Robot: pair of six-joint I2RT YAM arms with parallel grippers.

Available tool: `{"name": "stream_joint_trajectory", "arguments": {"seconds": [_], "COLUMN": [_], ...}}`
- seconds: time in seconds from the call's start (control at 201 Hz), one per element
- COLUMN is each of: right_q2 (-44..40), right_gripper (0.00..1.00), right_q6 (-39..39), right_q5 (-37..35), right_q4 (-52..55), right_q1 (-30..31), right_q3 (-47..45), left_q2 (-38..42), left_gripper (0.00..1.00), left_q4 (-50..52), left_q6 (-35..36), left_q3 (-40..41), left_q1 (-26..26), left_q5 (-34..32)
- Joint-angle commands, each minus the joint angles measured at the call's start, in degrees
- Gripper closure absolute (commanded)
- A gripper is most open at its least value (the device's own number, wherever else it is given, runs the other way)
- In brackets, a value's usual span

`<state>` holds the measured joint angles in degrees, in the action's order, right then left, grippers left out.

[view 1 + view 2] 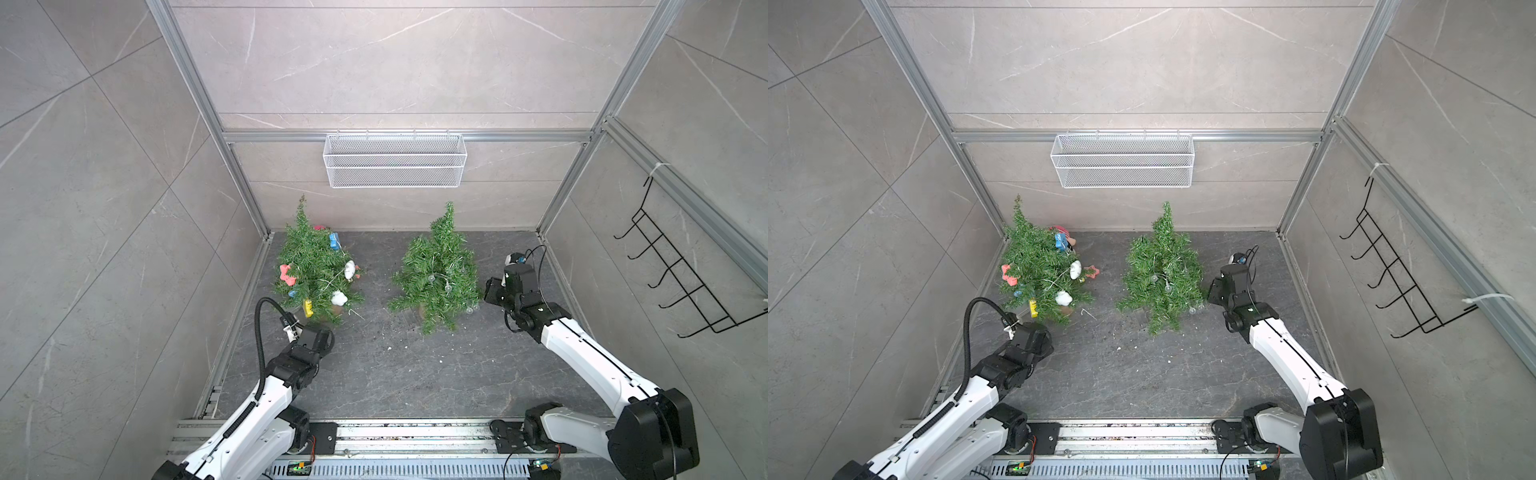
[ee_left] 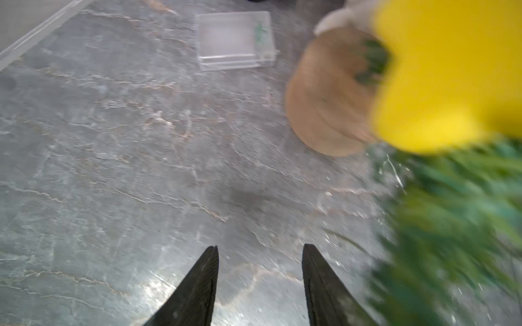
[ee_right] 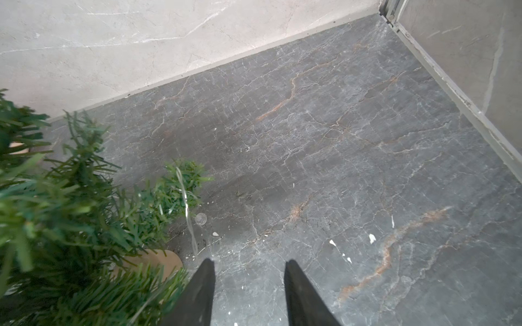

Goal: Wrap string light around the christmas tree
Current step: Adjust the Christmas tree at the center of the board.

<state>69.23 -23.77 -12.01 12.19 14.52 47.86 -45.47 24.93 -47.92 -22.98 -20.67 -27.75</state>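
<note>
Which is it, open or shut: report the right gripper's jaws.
Open: the right gripper shows its jaws apart in the wrist view, only bare floor between them.

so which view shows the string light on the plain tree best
A top view: the string light shows several clear bulbs draped across the plain tree. The right wrist view catches only one wire strand and one bulb. The left wrist view shows none.
</note>
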Motion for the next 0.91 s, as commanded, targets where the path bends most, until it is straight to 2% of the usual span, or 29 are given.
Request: {"name": "stream_joint_trajectory", "arguments": {"seconds": [0.0, 0.204, 0.443, 0.508, 0.577, 0.901], "right_q2": [0.57, 2.11, 2.84, 3.07, 3.80, 6.65], "right_gripper": [0.56, 0.54, 0.45, 0.44, 0.43, 0.43], "right_q6": [0.88, 1.01, 2.27, 3.00, 3.12, 2.15], "right_q5": [0.64, 0.20, -6.18, -7.45, -7.77, -7.59], "right_q4": [-1.48, -2.97, -12.29, -14.74, -15.61, -17.24], "right_q1": [-0.85, -2.79, -3.41, -3.53, -3.73, -3.98], "right_q3": [-0.96, -2.11, -7.51, -8.87, -9.32, -9.06], "left_q2": [-0.03, 1.62, -5.55, -6.73, -7.84, -11.04], "left_gripper": [0.49, 0.47, 0.43, 0.42, 0.42, 0.44], "left_q4": [-4.58, -6.84, -24.46, -31.90, -36.39, -36.23], "left_q6": [2.21, 5.91, 21.39, 24.95, 27.77, 30.73], "left_q3": [0.23, -0.68, -1.01, 0.87, 2.01, -0.29], "left_q1": [4.37, 10.04, 11.40, 12.07, 13.00, 13.50], "left_q5": [1.23, -9.49, -19.43, -18.39, -14.39, -9.10]}}
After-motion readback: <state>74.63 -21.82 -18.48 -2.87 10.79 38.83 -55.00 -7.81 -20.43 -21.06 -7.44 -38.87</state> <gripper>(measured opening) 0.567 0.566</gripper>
